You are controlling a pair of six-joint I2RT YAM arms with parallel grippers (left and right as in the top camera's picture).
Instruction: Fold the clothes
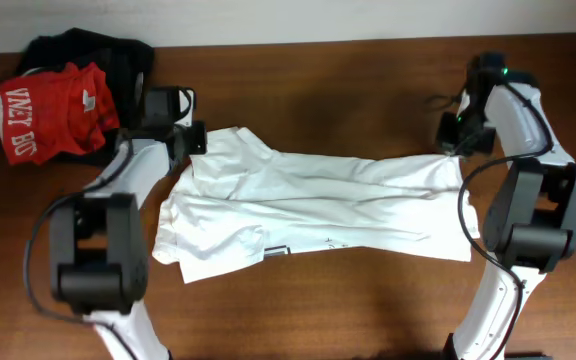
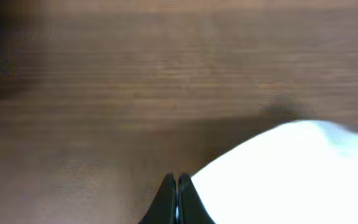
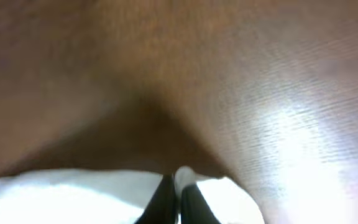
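- Nearest me, the bare wooden table [image 1: 318,320] runs between my two arm bases; nothing lies there.
- Next comes the near edge of the white T-shirt [image 1: 318,205], with its small dark label [image 1: 276,251] close to that edge, left of the middle.
- The T-shirt lies as a long band across the middle of the table, left to right. It looks doubled lengthwise, with a sleeve tucked in at the left end. I judge that one long fold is in place.
- The cloth is wrinkled and the left end is wider and uneven, so it is not yet a neat packet.
- At the far left corner, my left gripper [image 2: 176,180] has its fingers pressed together right at the fabric's edge. I cannot tell whether cloth is caught between them.
- At the far right corner, my right gripper [image 3: 176,183] is pinching a small tuck of the T-shirt's edge.
- What is left, as I judge it: another lengthwise fold, far edge toward me, then crosswise folds to shorten the band, and some smoothing.
- Farthest away, at the far left, a red shirt [image 1: 53,120] lies on a black garment [image 1: 88,48], apart from the T-shirt and not part of this job.
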